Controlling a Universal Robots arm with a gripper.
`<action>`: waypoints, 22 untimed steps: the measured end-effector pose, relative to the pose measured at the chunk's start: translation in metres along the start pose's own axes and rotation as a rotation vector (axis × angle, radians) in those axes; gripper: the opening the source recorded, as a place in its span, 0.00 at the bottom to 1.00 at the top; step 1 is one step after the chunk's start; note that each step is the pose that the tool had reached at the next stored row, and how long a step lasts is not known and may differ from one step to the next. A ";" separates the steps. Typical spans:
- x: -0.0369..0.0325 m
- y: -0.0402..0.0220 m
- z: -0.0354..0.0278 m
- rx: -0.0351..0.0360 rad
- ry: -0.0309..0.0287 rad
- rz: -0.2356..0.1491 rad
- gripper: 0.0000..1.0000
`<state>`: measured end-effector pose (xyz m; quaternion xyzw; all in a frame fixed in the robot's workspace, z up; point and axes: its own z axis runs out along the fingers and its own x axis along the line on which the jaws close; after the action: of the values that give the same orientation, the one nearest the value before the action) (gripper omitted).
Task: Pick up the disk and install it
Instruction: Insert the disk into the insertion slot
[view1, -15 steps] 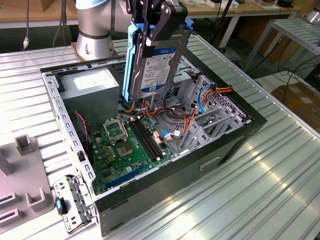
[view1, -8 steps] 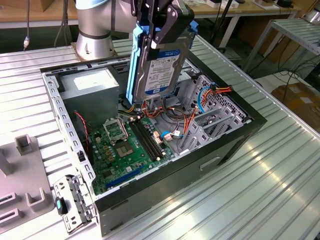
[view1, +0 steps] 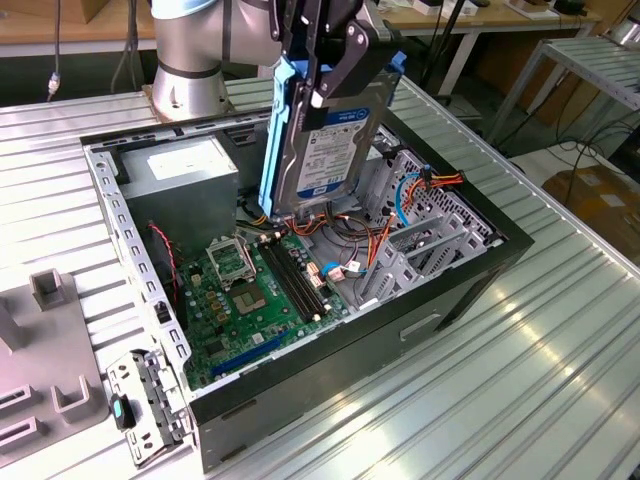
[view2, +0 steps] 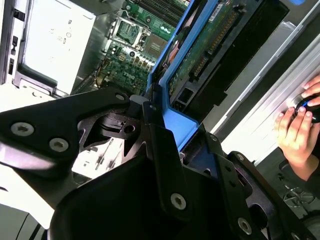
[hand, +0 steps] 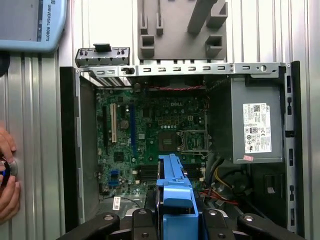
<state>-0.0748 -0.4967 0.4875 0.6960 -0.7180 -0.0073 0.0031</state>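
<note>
Jaws of the gripper (view1: 325, 85) are closed on the disk (view1: 325, 150), holding its upper end so it hangs on edge in the upper middle of the exterior view, over the open computer case (view1: 330, 380). Just below its lower edge lie orange and red cables (view1: 365, 240) and the green motherboard (view1: 250, 300). A grey metal bracket (view1: 420, 240) stands toward the exterior view's right, and the grey power supply (view1: 185, 175) toward its left. The second wrist view shows the disk's green circuit-board side and a person's hand (view2: 297, 130) outside the case. The exterior view shows the disk's silver face, printed label and blue side rails.
</note>
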 end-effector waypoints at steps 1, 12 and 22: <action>0.0007 -0.0001 0.0000 0.0000 0.0003 0.000 0.37; 0.0055 -0.0021 0.0000 0.0000 0.0017 0.000 0.37; 0.0214 -0.0030 0.0004 0.0001 0.0016 0.000 0.37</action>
<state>-0.0725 -0.5182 0.4870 0.6960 -0.7180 -0.0067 0.0036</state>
